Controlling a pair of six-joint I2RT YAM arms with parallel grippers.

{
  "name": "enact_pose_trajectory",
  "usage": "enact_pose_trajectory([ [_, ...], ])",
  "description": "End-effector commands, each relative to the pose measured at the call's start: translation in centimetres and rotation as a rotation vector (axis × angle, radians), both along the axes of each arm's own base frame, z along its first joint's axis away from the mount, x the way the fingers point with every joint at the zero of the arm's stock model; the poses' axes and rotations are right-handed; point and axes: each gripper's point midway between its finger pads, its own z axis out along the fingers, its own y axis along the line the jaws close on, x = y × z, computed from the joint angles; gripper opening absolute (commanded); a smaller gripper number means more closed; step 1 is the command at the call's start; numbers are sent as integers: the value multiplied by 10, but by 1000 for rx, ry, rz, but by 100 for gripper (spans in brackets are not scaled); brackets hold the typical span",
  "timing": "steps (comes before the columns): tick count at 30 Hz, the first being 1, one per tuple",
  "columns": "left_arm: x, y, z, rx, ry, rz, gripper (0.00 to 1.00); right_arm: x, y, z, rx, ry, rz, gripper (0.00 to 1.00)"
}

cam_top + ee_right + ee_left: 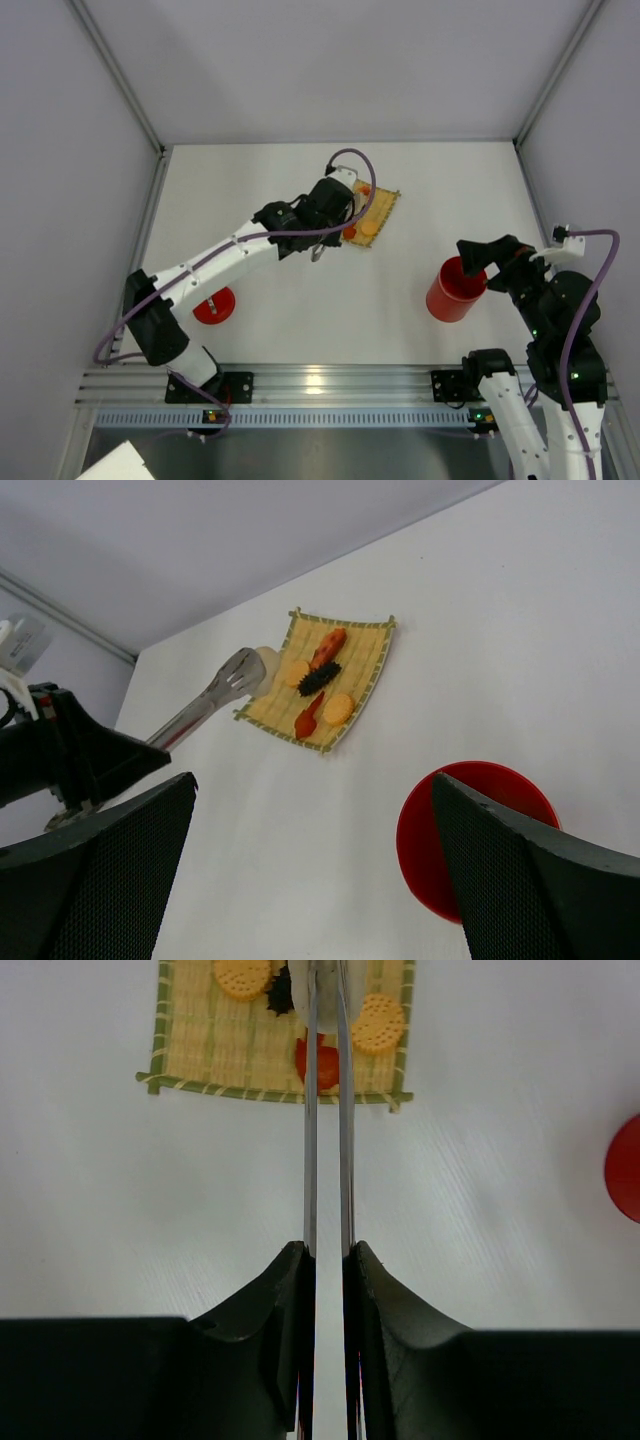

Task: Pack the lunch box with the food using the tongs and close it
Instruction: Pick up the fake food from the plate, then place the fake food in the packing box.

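Grips long silvery metal tongs (pixel 311 1110) with left gripper (pixel 328 1260), pressed together on them; squeezes tips onto white round food piece (pixel 266 666) at edge of yellow woven mat (pixel 200 1050). Holds right gripper (pixel 312 790) spread wide near tall red plastic lunch box (pixel 457 290), upright, lidless, well apart from mat.

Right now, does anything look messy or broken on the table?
Nothing stands out. The food lies neatly on the mat, the lunch box stands upright and open, and its lid lies flat near the left arm's base. The left hand holds the tongs, which seem to pinch a white piece.
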Motion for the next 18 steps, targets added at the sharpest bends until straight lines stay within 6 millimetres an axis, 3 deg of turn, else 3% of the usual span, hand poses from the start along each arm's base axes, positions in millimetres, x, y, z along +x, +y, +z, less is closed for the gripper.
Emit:
enact_pose_trajectory([
  [1,-25,-15,43,-62,-63,-88,23,2,-6,17,-12,-33,-29,99],
  [11,-124,-80,71,-146,-102,-418,25,3,-10,27,-27,-41,-50,99],
  [18,-148,-107,87,-223,-126,-515,28,0,-14,36,-38,-55,-67,99],
])
